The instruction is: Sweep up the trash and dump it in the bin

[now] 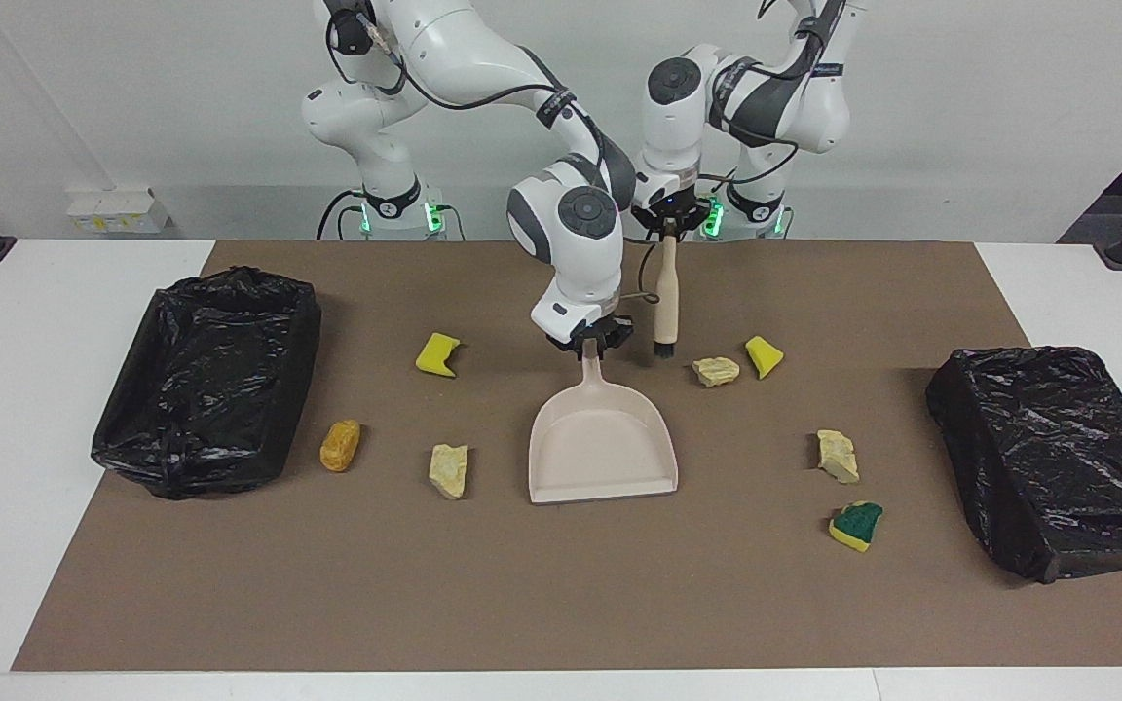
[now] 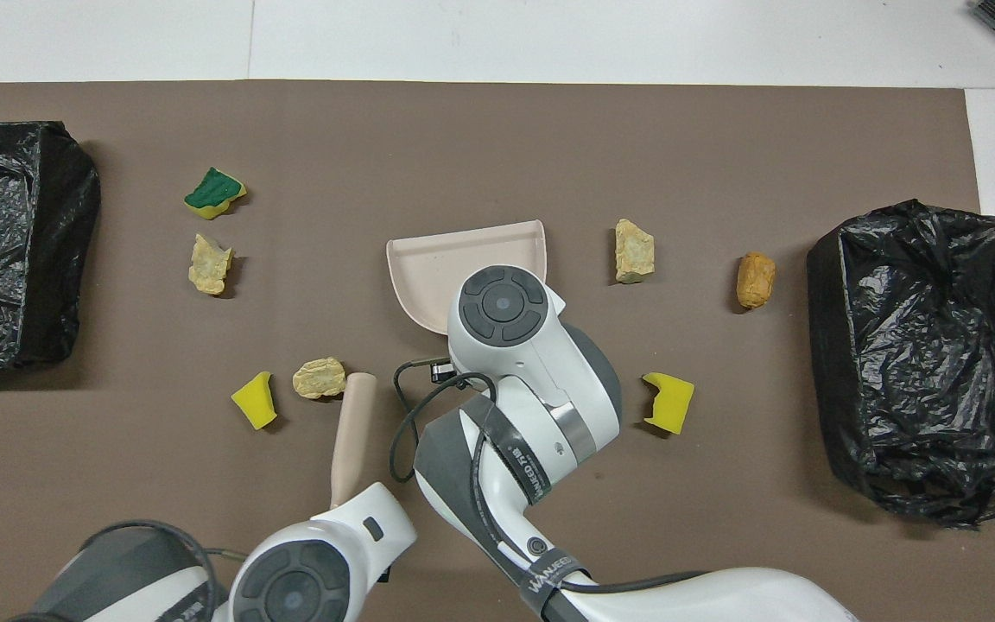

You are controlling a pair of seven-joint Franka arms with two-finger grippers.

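I've got the right tool clamped on the dustpan handle, the left tool clamped on the brush. Sweeping hasn't started; next I'd brush the nearest stone chunk into the pan.

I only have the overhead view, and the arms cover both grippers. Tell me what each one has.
Observer: The right gripper is closed on the handle end of the dustpan, which rests on the mat.
Operator: Now the left.
Observer: The left gripper grips the brush by one end. The brush is held roughly level, bristles down.
Operator: Say where the bristles are.
Observer: Beside the beige chunk, between it and the dustpan's handle. I cannot tell whether they touch the mat.
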